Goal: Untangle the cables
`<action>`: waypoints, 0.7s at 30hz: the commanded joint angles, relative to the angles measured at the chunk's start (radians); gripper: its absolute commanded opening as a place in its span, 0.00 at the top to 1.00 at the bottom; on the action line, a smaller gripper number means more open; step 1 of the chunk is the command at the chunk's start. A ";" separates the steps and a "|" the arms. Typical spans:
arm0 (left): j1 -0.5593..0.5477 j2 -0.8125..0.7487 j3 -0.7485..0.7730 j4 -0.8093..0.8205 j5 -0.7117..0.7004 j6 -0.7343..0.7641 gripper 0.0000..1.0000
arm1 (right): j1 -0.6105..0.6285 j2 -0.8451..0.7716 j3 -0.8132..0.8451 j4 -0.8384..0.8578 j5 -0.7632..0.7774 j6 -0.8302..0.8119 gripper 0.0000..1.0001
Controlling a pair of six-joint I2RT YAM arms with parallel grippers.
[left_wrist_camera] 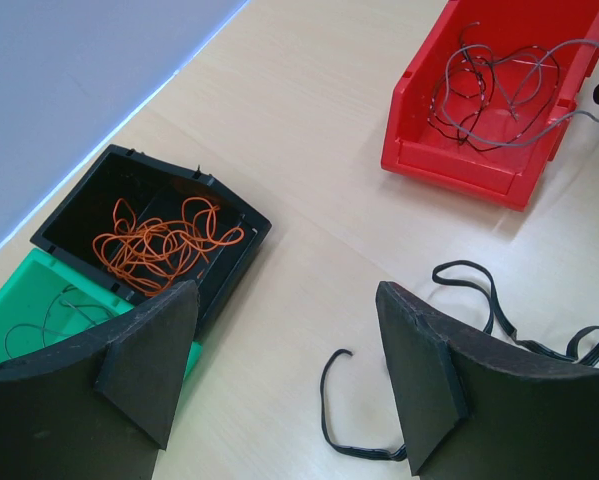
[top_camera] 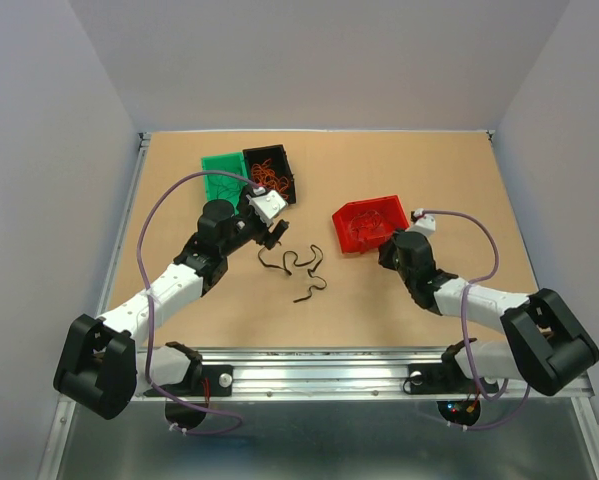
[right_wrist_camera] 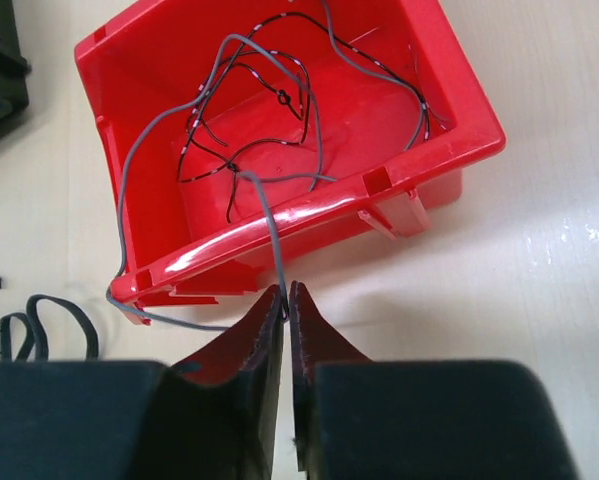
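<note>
- My left end effector [left_wrist_camera: 284, 345] hangs over the counter [top_camera: 429, 180], jaws wide, nothing between the pads.
- Below it, short black cable pieces [left_wrist_camera: 479, 295] lie loose and wavy on the counter, between the two arms in the top view.
- My right end effector [right_wrist_camera: 287, 300] sits just in front of the red bin [right_wrist_camera: 419, 175], fingertips pinched narrow on one grey wire [right_wrist_camera: 276, 250].
- That grey wire runs from the pinch up over the bin's near rim into a loose tangle of thin dark wires [right_wrist_camera: 279, 100] inside.
- The black bin [left_wrist_camera: 89, 200] at the far left holds the curly orange wires [left_wrist_camera: 164, 245].
- The green bin [left_wrist_camera: 19, 300] touches it; a thin dark strand [left_wrist_camera: 49, 315] lies inside.
</note>
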 commanded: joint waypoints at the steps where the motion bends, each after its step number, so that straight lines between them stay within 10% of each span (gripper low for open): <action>1: -0.002 -0.011 0.024 0.034 0.012 0.010 0.18 | -0.006 -0.028 0.047 0.074 -0.002 -0.001 0.97; 21: -0.004 -0.008 0.028 0.028 0.012 0.009 0.18 | -0.006 0.137 0.477 -0.377 0.023 -0.165 0.99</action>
